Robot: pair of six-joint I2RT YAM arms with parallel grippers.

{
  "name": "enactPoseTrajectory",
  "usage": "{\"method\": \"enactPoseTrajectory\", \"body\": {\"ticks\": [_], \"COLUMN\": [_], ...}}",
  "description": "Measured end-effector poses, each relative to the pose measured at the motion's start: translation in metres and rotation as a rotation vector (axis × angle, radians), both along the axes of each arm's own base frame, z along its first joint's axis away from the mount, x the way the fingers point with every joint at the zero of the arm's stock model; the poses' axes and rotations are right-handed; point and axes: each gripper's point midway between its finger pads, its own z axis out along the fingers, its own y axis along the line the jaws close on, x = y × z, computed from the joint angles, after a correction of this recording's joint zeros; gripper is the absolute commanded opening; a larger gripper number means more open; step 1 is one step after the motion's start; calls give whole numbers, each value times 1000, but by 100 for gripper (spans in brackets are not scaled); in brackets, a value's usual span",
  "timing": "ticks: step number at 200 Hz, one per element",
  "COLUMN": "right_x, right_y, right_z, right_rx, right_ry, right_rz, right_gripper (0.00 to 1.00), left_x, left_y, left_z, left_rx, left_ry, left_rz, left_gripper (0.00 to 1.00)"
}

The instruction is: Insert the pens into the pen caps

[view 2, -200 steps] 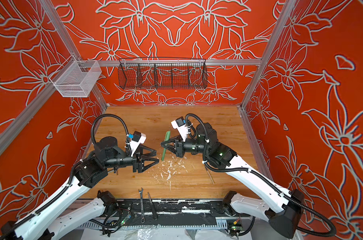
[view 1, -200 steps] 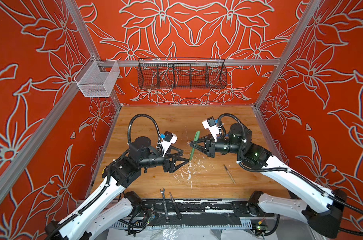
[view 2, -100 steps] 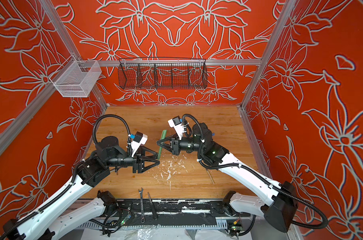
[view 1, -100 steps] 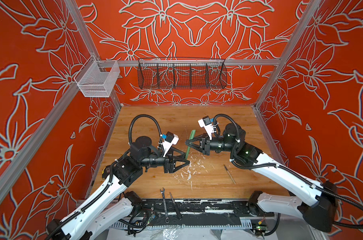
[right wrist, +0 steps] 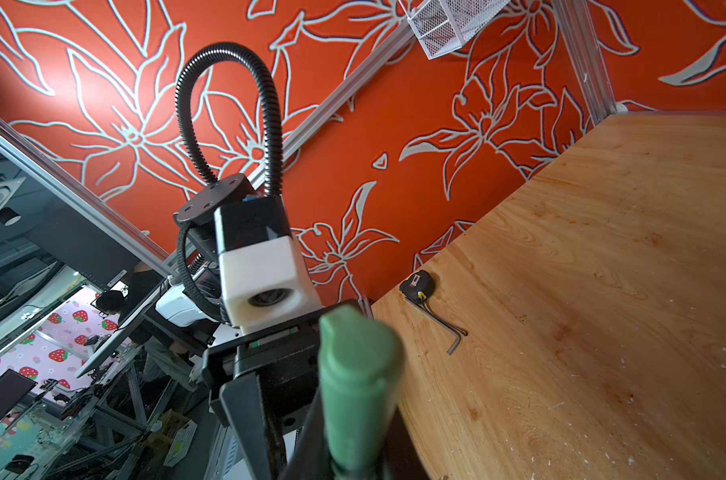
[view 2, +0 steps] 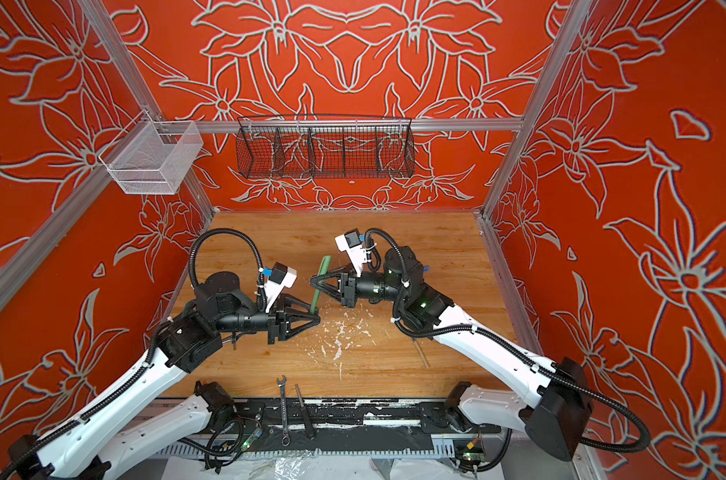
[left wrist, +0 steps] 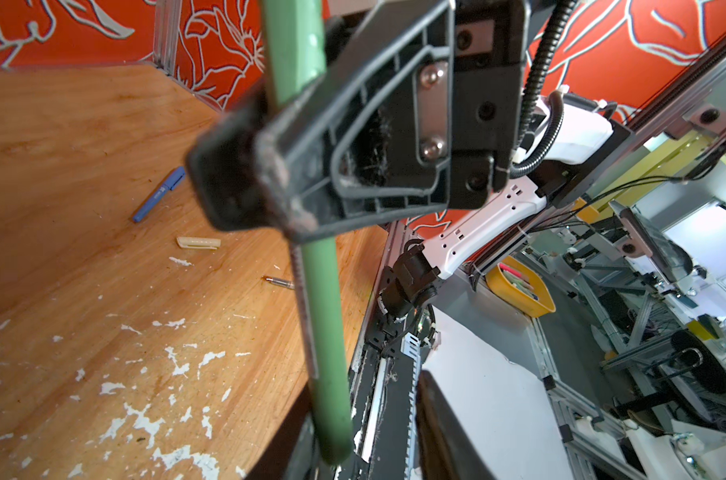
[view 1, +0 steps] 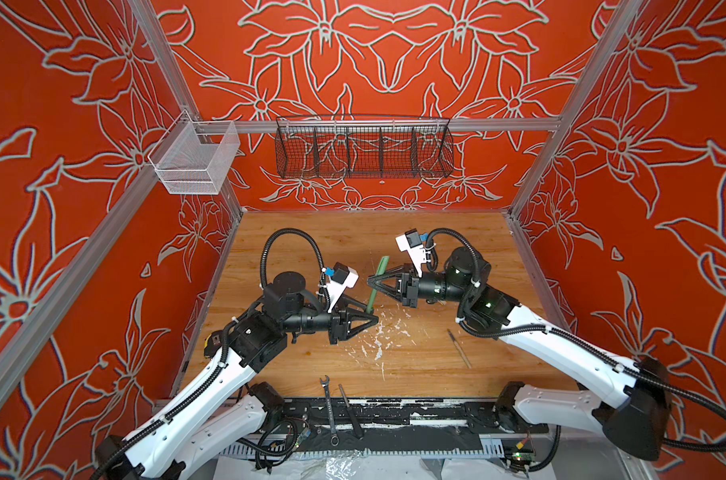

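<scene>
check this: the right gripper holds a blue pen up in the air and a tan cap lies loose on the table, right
Wrong colour: the right gripper holds a green pen up in the air, seen in both top views. The tan cap does lie loose on the table.

In the left wrist view the green pen hides part of the tan pen.

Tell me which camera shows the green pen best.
The left wrist view: the green pen runs large through almost the whole picture, pinched by the right hand. Both top views show it small and thin. The right wrist view shows only its thick end, close up and blurred.
</scene>
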Motion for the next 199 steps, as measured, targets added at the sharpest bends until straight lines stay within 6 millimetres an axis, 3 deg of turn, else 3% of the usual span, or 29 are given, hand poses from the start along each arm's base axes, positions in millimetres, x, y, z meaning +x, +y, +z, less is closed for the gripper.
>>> {"method": "enactPoseTrajectory", "body": {"ticks": [94,140,156,181,199], "right_x": [0,-1,-2,-2,-2], "right_y": [0,-2,-2,-3,-3], "right_z": [-4,-5,-5,-4,-5], "right_rx": [-13,-16,-14,-15,-17], "right_ry": [5,5,4,3,5], "right_rz": [-4,-3,-2,-3,-3], "right_gripper": [0,0,0,0,0], "left_x": [5,8,9,10,10], "left_y": [-2,-1,0,0,0], "left_z": [-5,-7,-7,-8,-8], "left_rx": [14,25,27,28,28], "left_ry": [9,0,-2,-3,-3], "left_rz": [8,25,30,35,36], "left_gripper": [33,17,16,17,29]}}
